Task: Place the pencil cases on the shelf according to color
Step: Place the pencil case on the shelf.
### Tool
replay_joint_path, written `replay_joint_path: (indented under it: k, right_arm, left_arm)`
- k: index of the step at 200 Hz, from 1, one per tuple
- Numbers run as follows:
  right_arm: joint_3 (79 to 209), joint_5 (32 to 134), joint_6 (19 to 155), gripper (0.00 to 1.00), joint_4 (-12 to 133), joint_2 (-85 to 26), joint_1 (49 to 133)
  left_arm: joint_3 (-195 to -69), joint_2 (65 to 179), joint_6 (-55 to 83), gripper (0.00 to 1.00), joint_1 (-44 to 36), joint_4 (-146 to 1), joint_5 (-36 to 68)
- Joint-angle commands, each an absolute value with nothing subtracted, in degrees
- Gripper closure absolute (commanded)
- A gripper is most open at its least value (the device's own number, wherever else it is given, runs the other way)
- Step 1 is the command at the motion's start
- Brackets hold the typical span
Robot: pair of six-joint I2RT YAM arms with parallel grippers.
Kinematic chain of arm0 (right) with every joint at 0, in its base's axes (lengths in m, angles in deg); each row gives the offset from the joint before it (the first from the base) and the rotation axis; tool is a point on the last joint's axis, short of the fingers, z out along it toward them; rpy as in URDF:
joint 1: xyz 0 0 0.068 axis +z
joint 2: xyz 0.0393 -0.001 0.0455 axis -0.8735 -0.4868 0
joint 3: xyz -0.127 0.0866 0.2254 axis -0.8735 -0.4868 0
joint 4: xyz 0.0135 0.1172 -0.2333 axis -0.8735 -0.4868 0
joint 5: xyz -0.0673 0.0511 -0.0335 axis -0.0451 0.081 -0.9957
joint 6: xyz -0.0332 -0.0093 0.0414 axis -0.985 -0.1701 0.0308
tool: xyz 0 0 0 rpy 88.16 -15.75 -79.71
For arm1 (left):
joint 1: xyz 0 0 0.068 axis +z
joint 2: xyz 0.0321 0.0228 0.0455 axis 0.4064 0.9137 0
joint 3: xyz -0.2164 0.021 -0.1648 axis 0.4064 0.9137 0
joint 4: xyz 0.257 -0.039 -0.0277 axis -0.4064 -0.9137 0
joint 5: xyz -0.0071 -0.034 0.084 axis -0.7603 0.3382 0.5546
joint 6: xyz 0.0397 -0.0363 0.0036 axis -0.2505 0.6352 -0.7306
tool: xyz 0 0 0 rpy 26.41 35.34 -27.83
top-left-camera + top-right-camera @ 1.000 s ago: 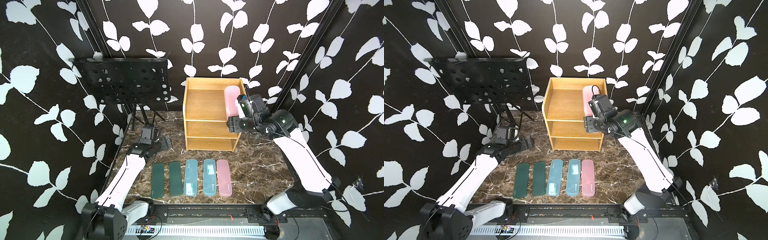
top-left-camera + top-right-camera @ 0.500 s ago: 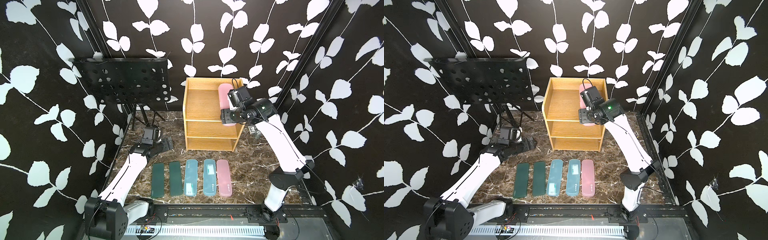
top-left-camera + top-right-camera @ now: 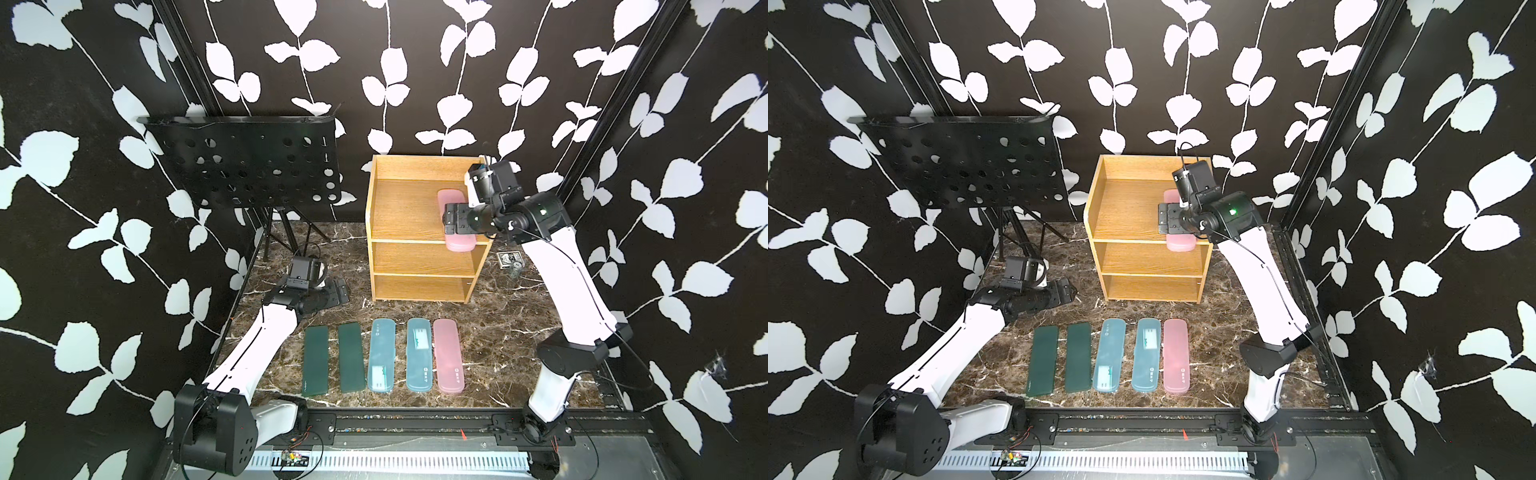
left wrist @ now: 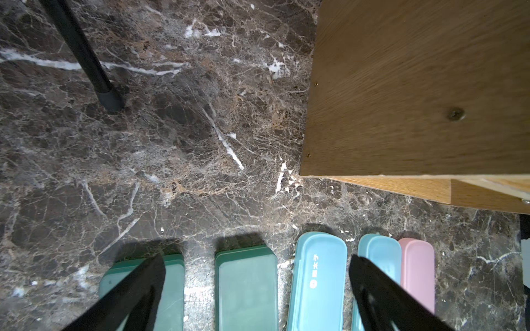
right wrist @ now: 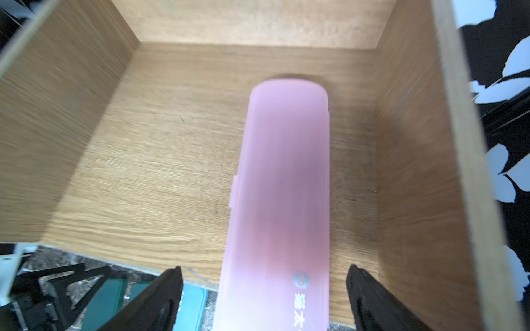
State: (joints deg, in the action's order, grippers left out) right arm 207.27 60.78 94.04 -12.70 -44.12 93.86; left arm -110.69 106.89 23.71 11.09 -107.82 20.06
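The shelf is taken as the reference for everything here. In front of its open face five cases are lined up flat: two green cases, two blue cases and a second pink case, none of them sorted yet.

The pink case is laid lengthwise on the shelf's top tier, close to the side wall on the right arm's side. Its near end is stuck out past the tier's front edge (not by much, but it's noticeable in both top views).

The right gripper is held over that near end with its jaws spread wide. A gap is seen on either side of the case, so nothing is pinched. The left gripper is parked in front of the shelf towards its other side, jaws also spread, nothing gripped.

The step looks like the let-go. It's probably done best if the jaws are kept wide and lifted straight clear, so the case isn't dragged off the edge. A nudge deeper could be considered, with room left beside it for the second pink case.
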Motion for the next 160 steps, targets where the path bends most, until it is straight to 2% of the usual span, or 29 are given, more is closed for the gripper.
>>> replay_joint_path:
  k: [1,13,45,67,82,125,160]
  right_arm:
    - [205.79,62.13,92.3,0.08,-8.73,-36.85,93.97]
    - [198.52,63.02,91.8,0.11,-4.88,-32.57,93.92]
    - [184.02,65.36,93.21,0.32,0.0,-24.21,93.98]
    - [175.1,71.03,93.87,0.47,3.32,-20.73,94.18]
    - [170.47,72.92,94.91,0.54,5.52,-19.17,94.52]
    - [165.2,72.58,95.36,0.56,8.11,-20.03,94.73]
    - [169.98,68.2,93.76,0.55,7.09,-24.63,94.64]
  left_arm:
    - [-108.24,104.21,25.22,0.01,10.81,-106.74,18.59]
    - [-106.22,103.9,26.67,0.01,10.84,-104.26,18.11]
    - [-103.13,104.94,30.1,0.01,10.8,-101.17,17.66]
    - [-103.72,105.55,29.72,0.01,10.71,-101.68,17.3]
    - [-104.28,105.32,29.26,0.01,10.75,-102.1,17.77]
    - [-105.06,104.59,29.04,0.01,10.75,-102.77,19.09]
    - [-103.98,104.35,29.61,0.01,10.71,-103.7,18.74]
